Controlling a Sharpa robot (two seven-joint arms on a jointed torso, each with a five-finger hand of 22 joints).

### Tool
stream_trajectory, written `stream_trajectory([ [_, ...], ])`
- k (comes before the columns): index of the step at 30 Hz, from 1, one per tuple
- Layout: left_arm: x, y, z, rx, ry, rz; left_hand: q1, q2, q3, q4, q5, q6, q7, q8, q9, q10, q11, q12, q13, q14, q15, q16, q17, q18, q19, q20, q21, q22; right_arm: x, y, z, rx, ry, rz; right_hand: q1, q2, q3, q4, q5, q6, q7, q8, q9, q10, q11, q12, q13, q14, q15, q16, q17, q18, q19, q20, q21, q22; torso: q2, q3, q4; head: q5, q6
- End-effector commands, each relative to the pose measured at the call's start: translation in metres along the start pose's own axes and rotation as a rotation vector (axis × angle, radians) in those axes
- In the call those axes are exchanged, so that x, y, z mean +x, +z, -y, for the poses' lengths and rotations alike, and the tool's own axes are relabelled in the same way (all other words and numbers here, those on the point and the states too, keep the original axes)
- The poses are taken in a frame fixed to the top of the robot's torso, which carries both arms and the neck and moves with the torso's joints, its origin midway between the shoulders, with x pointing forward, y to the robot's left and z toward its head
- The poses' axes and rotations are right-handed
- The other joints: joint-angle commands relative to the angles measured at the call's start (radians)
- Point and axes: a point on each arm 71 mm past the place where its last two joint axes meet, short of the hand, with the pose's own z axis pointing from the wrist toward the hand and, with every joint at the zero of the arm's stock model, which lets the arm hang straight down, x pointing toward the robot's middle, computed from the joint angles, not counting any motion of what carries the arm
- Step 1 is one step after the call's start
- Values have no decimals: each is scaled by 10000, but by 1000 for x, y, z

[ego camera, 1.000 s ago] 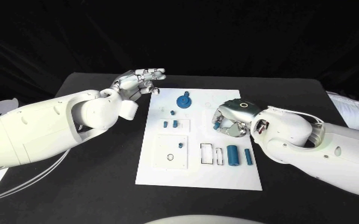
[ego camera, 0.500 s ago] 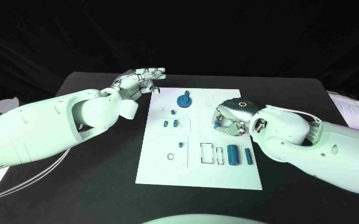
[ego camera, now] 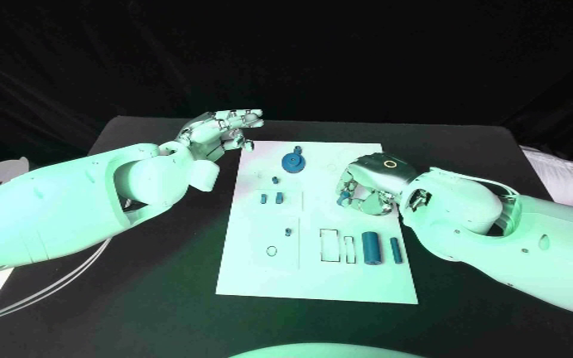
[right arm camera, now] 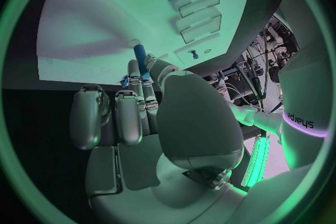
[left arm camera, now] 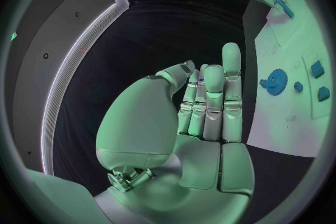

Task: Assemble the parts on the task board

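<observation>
The white task board (ego camera: 316,279) lies mid-table. A blue gear (ego camera: 294,162) sits near its far edge, with small blue pieces (ego camera: 272,197) below it. A thick blue cylinder (ego camera: 372,247) and a slim one (ego camera: 395,249) lie near the right edge. My right hand (ego camera: 368,188) hovers over the board's right side and pinches a small blue peg (right arm camera: 140,56) between thumb and finger. My left hand (ego camera: 227,130) is raised beside the board's far left corner, fingers straight (left arm camera: 210,101), holding nothing. The gear (left arm camera: 275,78) lies apart from it.
Empty rectangular slots (ego camera: 338,245) are cut into the board beside the thick cylinder. A small upright peg (ego camera: 289,231) stands in the left plate. A white cable (ego camera: 48,287) runs over the black table (ego camera: 156,292) at the near left. Something white (ego camera: 551,171) lies at the right edge.
The right hand has risen very slightly with the peg still pinched. The left hand has stayed where it was.
</observation>
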Motion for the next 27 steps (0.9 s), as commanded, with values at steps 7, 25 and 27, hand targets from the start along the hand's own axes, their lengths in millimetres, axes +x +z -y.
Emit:
stream_trajectory([
  [7,3,1,0,48,-46,-264,-84,6,0,-84,51,-68,13,22,-8,-79,-22,73,-6,-39,11,-54,-20,180,-65,-8,-67,-12,-13,-2,-35,-1053,976,419,131,96,79,-46,25,63,-29,-36,204,-52,39,-219,-40,588,-43,30,-8,87,-7,-89,64,7,8,-1,16,12,31],
  [25,7,3,-1,26,-79,-378,-84,6,0,-84,51,-68,13,22,-8,-79,-22,73,-6,-39,11,-54,-20,180,-65,-8,-67,-12,24,19,-120,-3274,2031,-102,187,90,168,-137,37,-4,54,-114,224,-118,94,-341,-47,581,-1,20,-40,98,-30,-65,27,-47,26,-4,11,499,-198],
  [27,7,2,-1,24,-78,-375,-84,6,0,-84,51,-68,13,22,-8,-79,-22,73,-6,-39,11,-54,-20,180,-65,-8,-67,-12,30,21,-123,-3307,2093,-270,189,90,170,-141,37,-6,58,-117,225,-121,96,-344,-47,581,1,18,-44,99,-33,-64,23,-53,29,-9,6,535,-213],
])
